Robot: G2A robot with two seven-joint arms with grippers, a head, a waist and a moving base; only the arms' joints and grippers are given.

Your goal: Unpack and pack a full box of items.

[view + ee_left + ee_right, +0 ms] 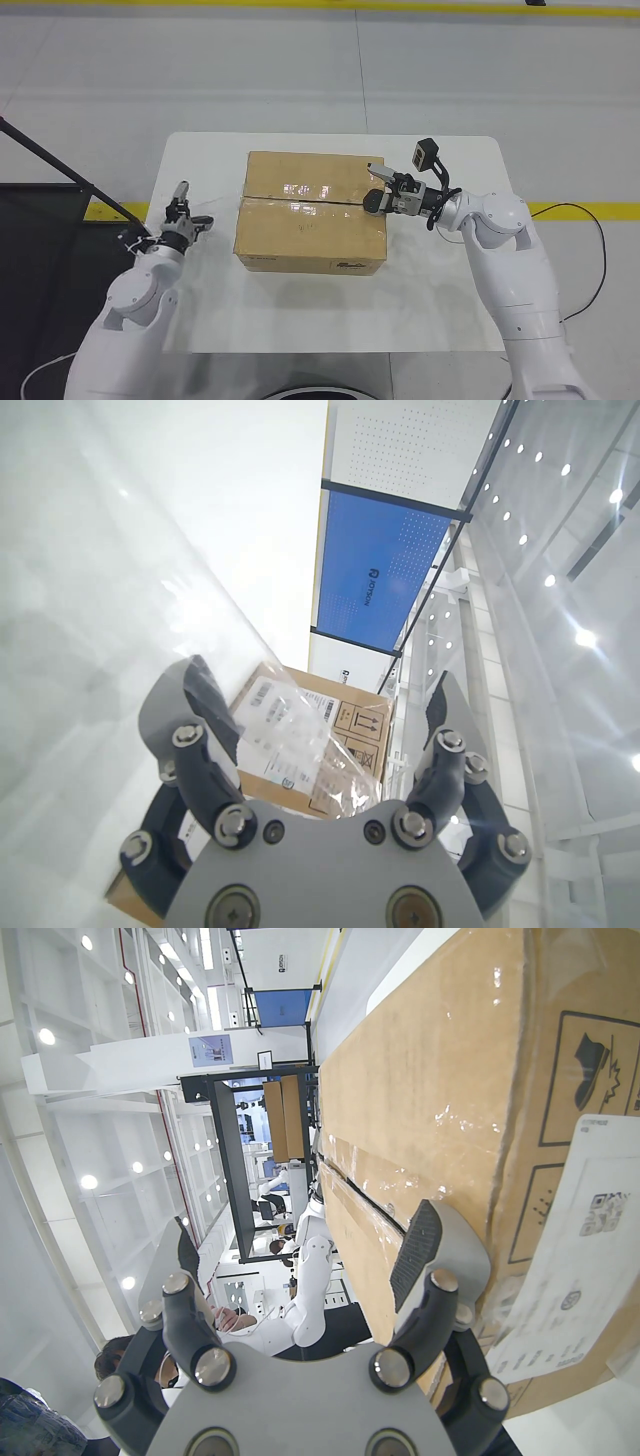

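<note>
A closed brown cardboard box (310, 210) sits in the middle of the white table (440, 290), its two top flaps meeting at a taped seam. Shipping labels cover its end faces (280, 720) (590, 1248). My right gripper (378, 187) is open at the box's right end, level with the top edge near the seam; one fingertip (417, 1248) rests against the top flap of the box (425, 1078). My left gripper (183, 212) stands open over the table left of the box, apart from it. A crumpled piece of clear tape (320, 745) lies between its fingers and the box.
The table's left edge (160, 190) is close to my left arm. A black pole (60, 165) slants in from the left over a dark panel. Yellow floor lines run behind the table. Bare table surface lies in front of the box.
</note>
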